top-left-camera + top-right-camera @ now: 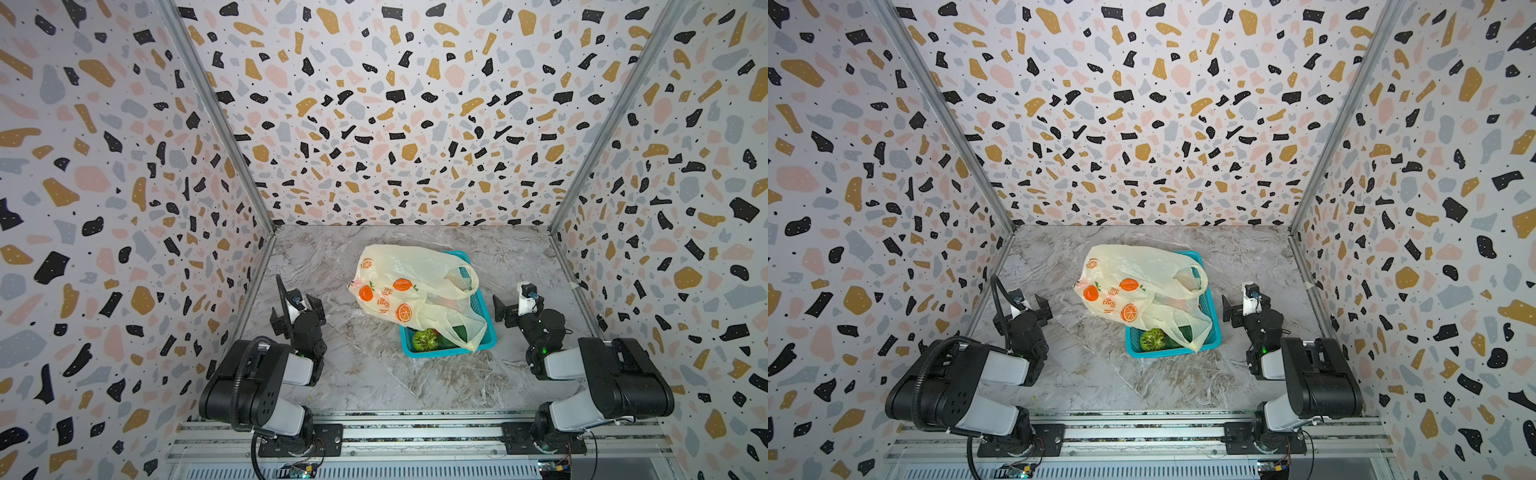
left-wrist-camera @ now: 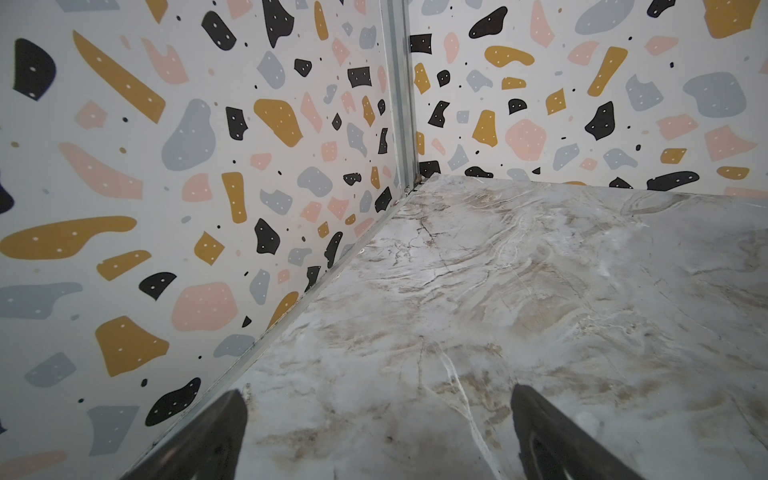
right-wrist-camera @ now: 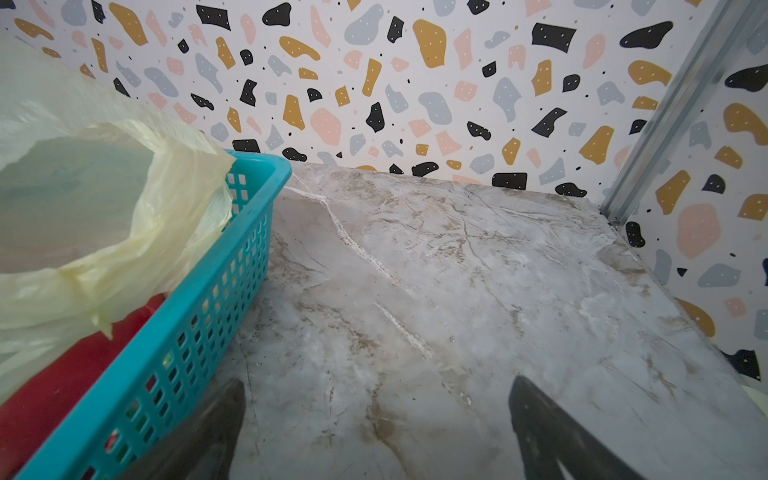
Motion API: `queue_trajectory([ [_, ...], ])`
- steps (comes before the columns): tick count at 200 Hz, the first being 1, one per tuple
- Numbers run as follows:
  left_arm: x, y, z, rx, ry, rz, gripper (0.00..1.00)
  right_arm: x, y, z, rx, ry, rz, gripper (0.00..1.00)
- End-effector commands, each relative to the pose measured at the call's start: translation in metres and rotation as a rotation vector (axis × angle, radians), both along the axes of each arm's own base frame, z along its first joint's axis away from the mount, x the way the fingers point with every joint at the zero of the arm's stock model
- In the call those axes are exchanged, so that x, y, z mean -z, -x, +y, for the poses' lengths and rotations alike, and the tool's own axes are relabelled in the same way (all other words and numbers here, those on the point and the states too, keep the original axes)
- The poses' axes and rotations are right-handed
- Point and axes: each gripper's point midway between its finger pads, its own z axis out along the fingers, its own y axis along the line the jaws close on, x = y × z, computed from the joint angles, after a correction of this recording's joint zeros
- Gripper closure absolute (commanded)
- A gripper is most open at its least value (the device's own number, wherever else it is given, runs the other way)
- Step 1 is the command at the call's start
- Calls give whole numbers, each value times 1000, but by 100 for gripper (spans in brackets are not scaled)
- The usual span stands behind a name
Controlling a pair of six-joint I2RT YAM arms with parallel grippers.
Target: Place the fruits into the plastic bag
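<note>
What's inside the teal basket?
A bumpy green fruit, a dark green one beside it, something red in the right wrist view. The draped plastic bag hides the rest of the basket.

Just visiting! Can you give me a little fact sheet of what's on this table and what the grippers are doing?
Bag: plastic bag draped over the teal basket
Fruits visible: bumpy green fruit and red fruit, both in the basket
Left gripper: open, empty, over bare table
Right gripper: open, empty, beside the basket

Marbled grey tabletop (image 1: 374,382), on it a teal mesh basket (image 1: 449,351) and part of the plastic bag (image 1: 399,274).
</note>
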Motion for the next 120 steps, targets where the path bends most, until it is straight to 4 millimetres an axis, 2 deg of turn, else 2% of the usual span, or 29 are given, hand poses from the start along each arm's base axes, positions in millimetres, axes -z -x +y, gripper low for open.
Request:
queue_trajectory([
  [1,-18,-5,2,-1,22,-75,1,-4,-2,1,-4,9,-13,1],
  [17,-16,-12,1,32,35,-53,0,-6,-2,0,5,12,-18,1],
  [28,-29,-14,3,26,26,-84,1,-13,-8,-6,65,11,-14,1],
  [31,-27,-18,3,23,34,-51,1,-17,-11,-6,70,17,-9,1],
  [32,-34,-24,2,26,35,-52,0,-17,-12,-6,71,18,0,1],
  [36,-39,-34,0,26,66,-15,0,-20,-15,-6,79,24,19,1],
  [41,-33,-40,3,-3,97,85,1,-26,-20,-7,99,26,45,1],
  [47,-37,-44,7,-42,97,129,1,-38,-26,-10,137,4,77,1],
  [64,-53,-33,23,-172,85,93,0,-62,-29,-17,221,-108,86,1],
  [73,-71,-23,33,-253,96,14,0,-76,-25,-25,303,-220,69,1],
  [81,-86,-17,41,-332,117,-19,1,-79,-22,-28,343,-302,88,1],
  [92,-99,-15,45,-393,143,31,0,-77,-18,-26,362,-400,148,1],
  [100,-107,-18,40,-386,173,58,1,-78,-15,-16,332,-429,174,1],
  [107,-115,-23,27,-343,194,75,0,-79,-12,-9,315,-445,185,1],
  [113,-122,-28,10,-283,204,87,1,-80,-8,-1,296,-450,200,1],
  [120,-134,-33,-18,-189,201,93,1,-81,-6,3,289,-454,213,1],
])
